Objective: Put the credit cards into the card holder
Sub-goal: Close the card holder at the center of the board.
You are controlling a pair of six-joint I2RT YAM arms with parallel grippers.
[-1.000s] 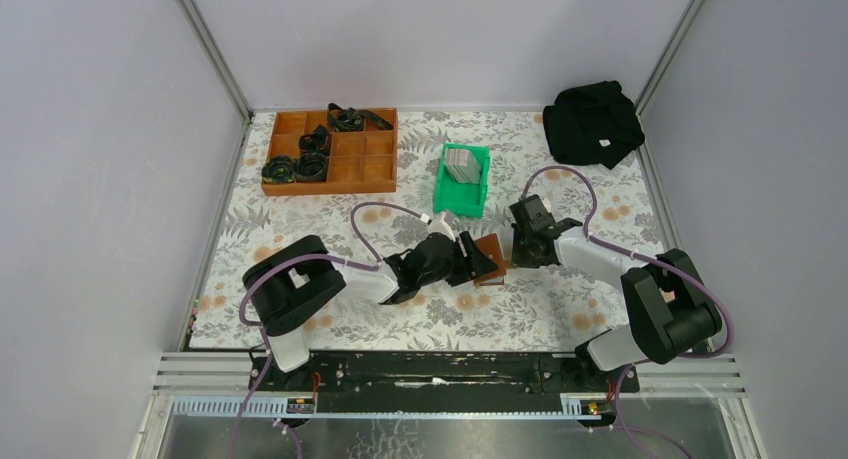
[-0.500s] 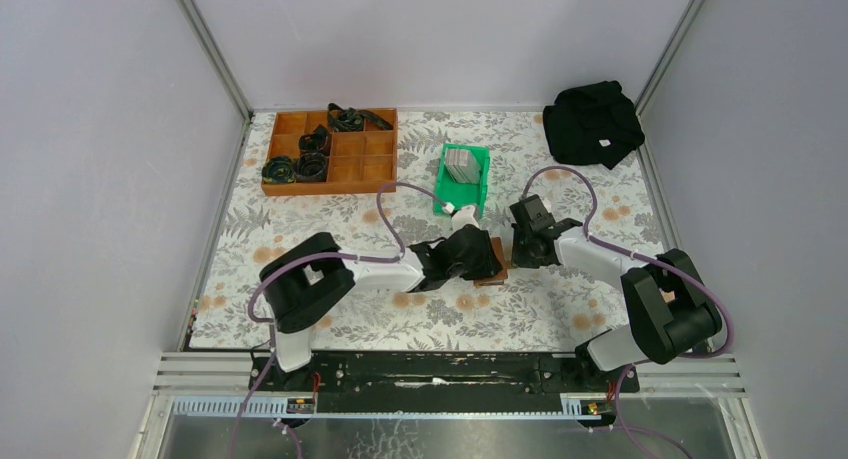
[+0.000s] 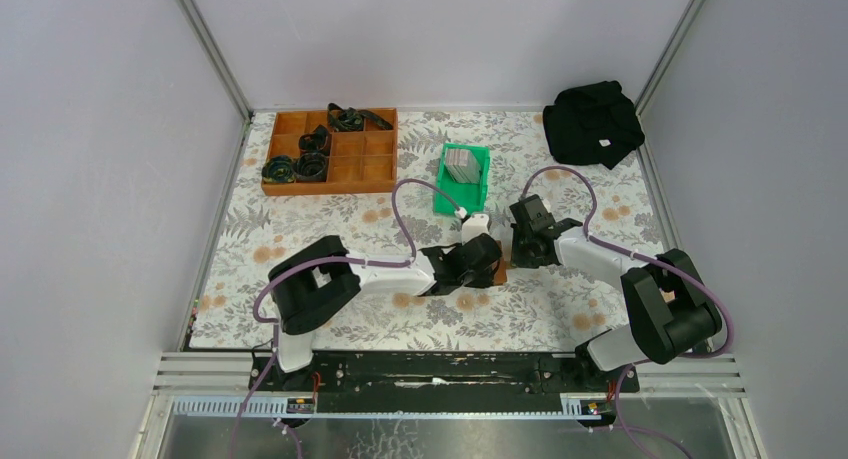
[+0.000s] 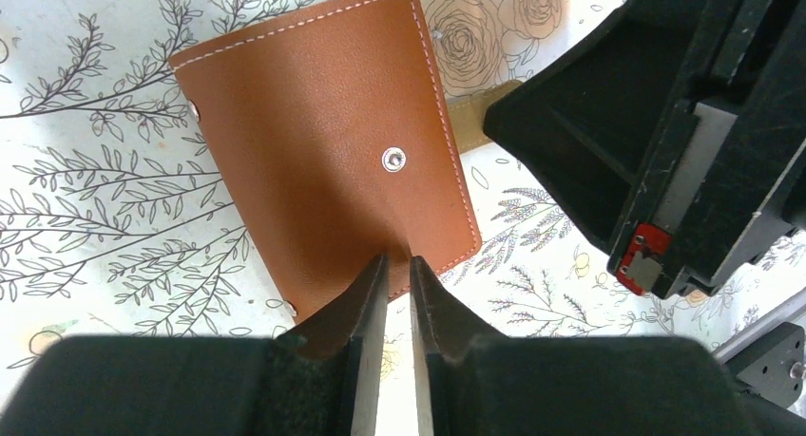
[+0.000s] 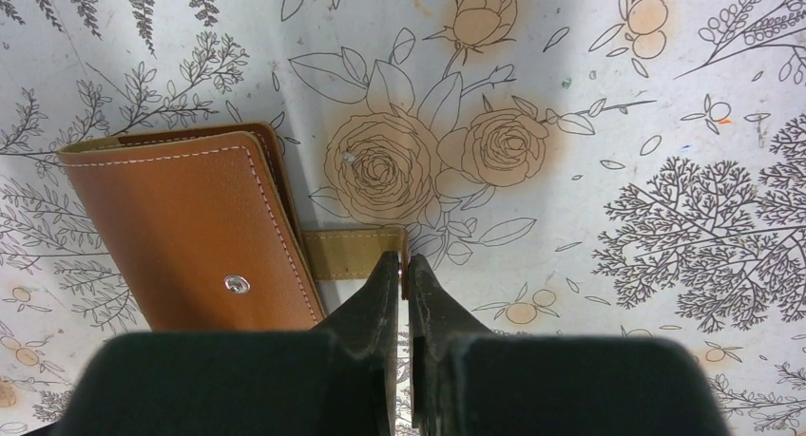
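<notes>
At the near edge, 2 arms bolted side by side, left arm (image 3: 385, 272) reaching right and right arm (image 3: 600, 257) reaching left, both meeting low over the middle of the flower-printed table (image 3: 300, 219). Between them, lying flat and closed on the table, the card holder (image 4: 323, 142): brown leather, pale stitching along the edge, 1 metal snap stud (image 4: 393, 158) on the upper face. Left gripper (image 4: 397, 262) down at the holder's near edge, fingers drawn almost together with only a thin slit between, tips over the leather; cannot tell whether anything is pinched there. Right gripper (image 5: 403, 261) just beside the holder's other side, fingers pressed together, tips at the free end of the tan snap tab (image 5: 352, 252) sticking out flat from the holder; cannot tell whether the tab is caught between them. From above, most of the holder hidden under the 2 wrists. Farther back, apart from the holder, a small green bin (image 3: 463, 202) with the credit cards (image 3: 460, 164) standing in it as 1 grey stack. At the far left, a wooden compartment tray (image 3: 352, 169) with black coiled items (image 3: 300, 165) in several cells. In the far right corner, a crumpled black cloth (image 3: 592, 122).
</notes>
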